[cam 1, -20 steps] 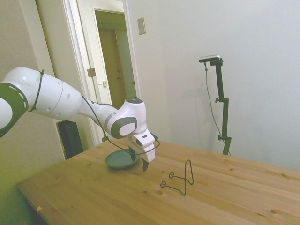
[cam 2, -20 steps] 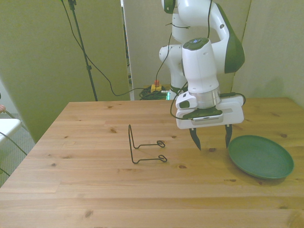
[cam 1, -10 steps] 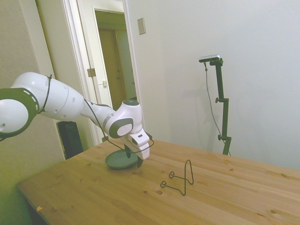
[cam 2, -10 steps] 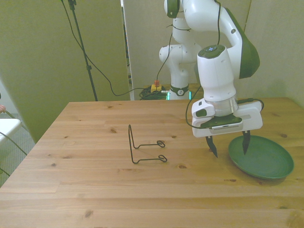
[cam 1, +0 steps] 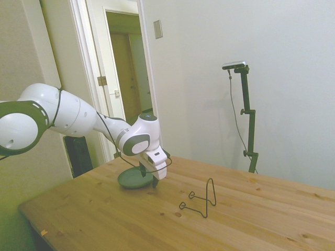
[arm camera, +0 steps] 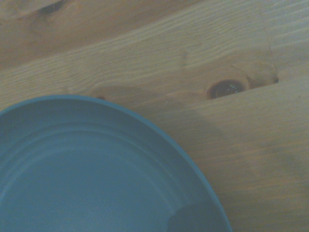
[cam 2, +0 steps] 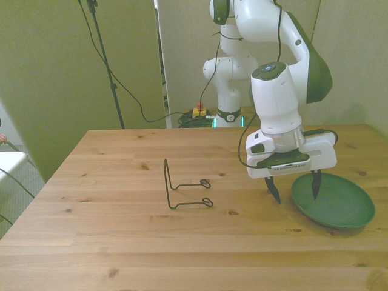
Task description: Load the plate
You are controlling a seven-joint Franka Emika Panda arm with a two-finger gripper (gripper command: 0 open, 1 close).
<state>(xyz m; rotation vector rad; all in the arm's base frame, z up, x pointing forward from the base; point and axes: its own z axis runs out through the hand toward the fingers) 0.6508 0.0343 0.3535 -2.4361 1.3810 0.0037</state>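
Note:
The plate point(cam 2: 333, 203) is a round, shallow green dish lying flat on the wooden table at the front view's right; it also shows as the plate point(cam 1: 133, 179) in the side view and close up as the plate point(arm camera: 87, 179) in the wrist view. My gripper point(cam 2: 296, 192) hangs open just above the plate's edge, one finger over the bare wood beside the rim and the other over the dish. The plate's rim is between the fingers. A thin black wire stand point(cam 2: 182, 188) sits upright on the table, apart from the plate, toward the front view's left.
The wire stand point(cam 1: 201, 200) is the only other object on the table point(cam 2: 121, 242). A black cable runs up a pole behind the table's far edge at the front view's left. A doorway stands behind the arm in the side view.
The gripper has moved toward the plate and lowered, still open. It now straddles the plate's rim. The plate and wire stand have not moved.

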